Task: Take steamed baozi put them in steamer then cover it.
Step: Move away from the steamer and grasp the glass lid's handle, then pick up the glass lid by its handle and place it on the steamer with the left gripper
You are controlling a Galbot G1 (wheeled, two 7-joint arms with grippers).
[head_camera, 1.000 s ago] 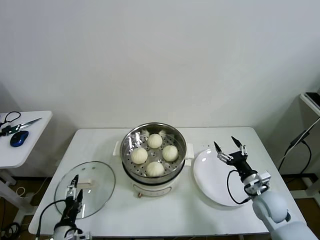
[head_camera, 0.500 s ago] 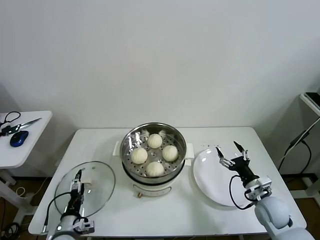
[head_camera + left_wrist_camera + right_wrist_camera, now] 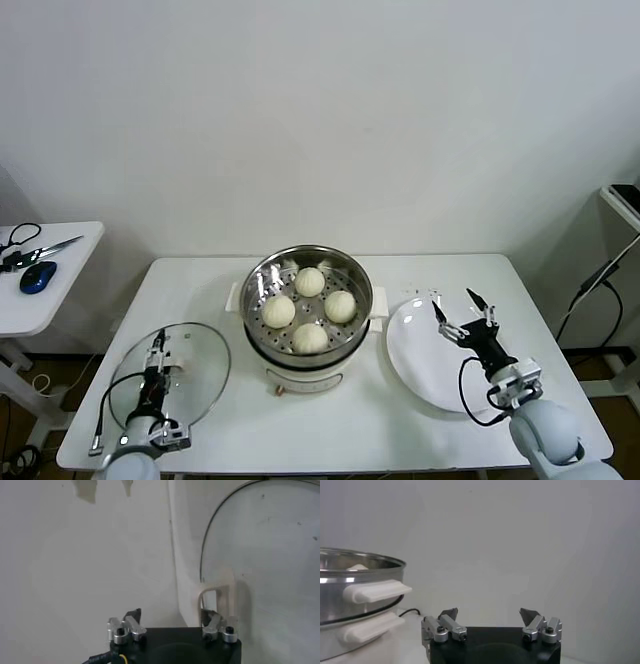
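Left gripper (image 3: 159, 343): positioned low over the cover (image 3: 170, 378), directly above its cream-white bar handle (image 3: 172, 357); fingers were seen spread apart, one on each side of the handle, with nothing clamped between them. In the left wrist view the same gripper (image 3: 172, 611) was recorded with the handle's post (image 3: 213, 601) just ahead of one finger and the glass of the cover (image 3: 265, 545) lying beyond. Right gripper (image 3: 464, 309): held above the white plate (image 3: 425, 360), fingers parted and holding nothing. Steamer (image 3: 307, 318): stood on the white table (image 3: 400, 430) between the two grippers, to the right of the left gripper and to the left of the right one, uncovered. Steamed baozi (image 3: 310, 309): four were counted inside the steamer on its perforated tray, close together, well apart from either gripper. In the right wrist view the open right gripper (image 3: 489, 614) was noted with the steamer's steel wall (image 3: 350, 585) and side handle (image 3: 377, 591) off to one side. Side table (image 3: 40, 290): beyond the left gripper, bearing a blue mouse (image 3: 38, 276) and scissors (image 3: 30, 247).
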